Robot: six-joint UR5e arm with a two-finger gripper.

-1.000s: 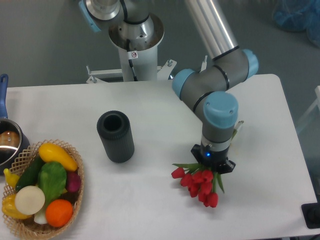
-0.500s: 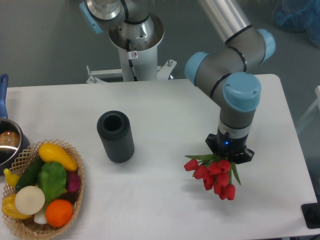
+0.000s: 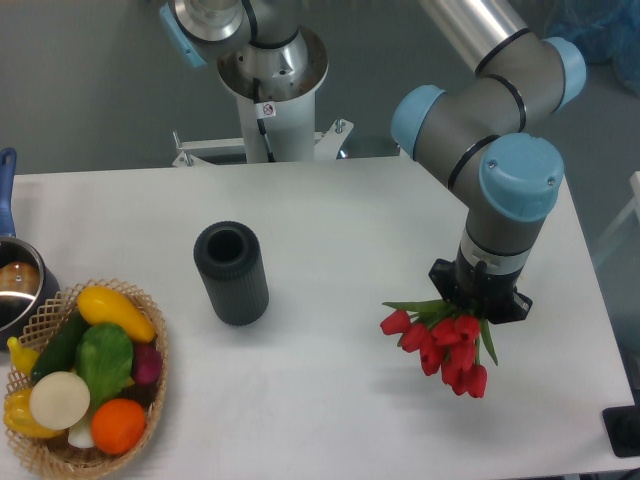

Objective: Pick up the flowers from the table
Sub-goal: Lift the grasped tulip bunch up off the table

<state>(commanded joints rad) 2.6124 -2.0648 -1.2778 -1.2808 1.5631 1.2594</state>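
Observation:
The flowers [image 3: 442, 345], a bunch of red tulips with green leaves, hang below my gripper [image 3: 478, 305] at the right of the white table [image 3: 330, 230]. The red heads point down and toward the front, and they look lifted clear of the tabletop. The stems run up under the wrist and are hidden there. The gripper's fingers are hidden by the wrist and the black flange, but the bunch travels with it, so it is shut on the stems.
A black cylinder [image 3: 232, 273] stands upright at the table's middle. A wicker basket [image 3: 85, 385] of fruit and vegetables sits at the front left. A pot [image 3: 15, 285] with a blue handle is at the left edge. The robot base [image 3: 270, 70] stands behind the table.
The gripper has risen and moved to the right with the tulips held in it. The bunch has left its earlier spot above the table.

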